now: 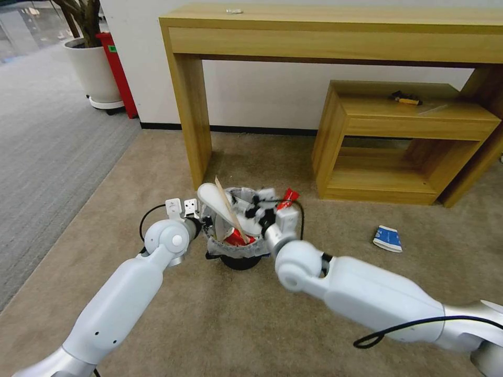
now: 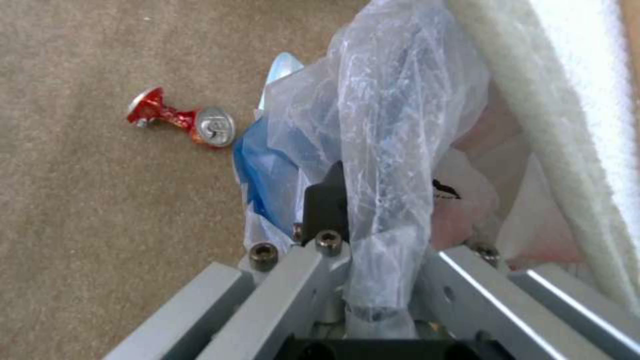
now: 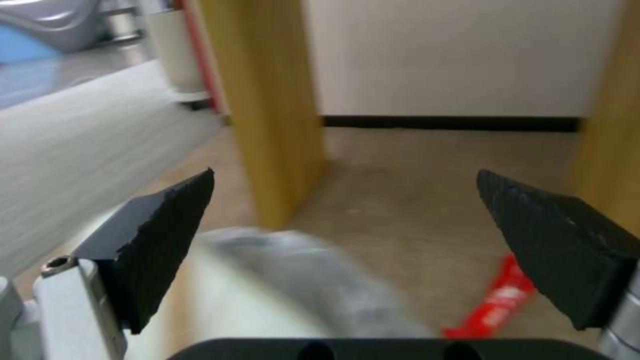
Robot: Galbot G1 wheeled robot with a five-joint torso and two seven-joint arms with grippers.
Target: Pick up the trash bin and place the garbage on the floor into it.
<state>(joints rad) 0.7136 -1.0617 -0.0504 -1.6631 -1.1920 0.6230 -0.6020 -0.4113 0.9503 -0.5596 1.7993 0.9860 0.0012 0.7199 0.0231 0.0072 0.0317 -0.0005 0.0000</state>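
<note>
The trash bin (image 1: 238, 251) stands on the beige floor (image 1: 220, 319), in front of the leg of the tall wooden desk (image 1: 335, 36), near the floor's border with the grey carpet. It is full: a white slipper (image 1: 222, 204), a wooden stick (image 1: 230, 212) and red wrappers rise above the rim. The left gripper (image 2: 373, 260) has its jaws clenched on the bin's plastic bag (image 2: 393, 125) at the rim. The right gripper (image 3: 347, 250) is above the bin with jaws released and wide apart, holding nothing. A blue-white carton (image 1: 388, 238) lies on the floor in front of the low shelf (image 1: 403, 141). A crushed red can (image 2: 181, 121) lies on the floor beside the bin.
</note>
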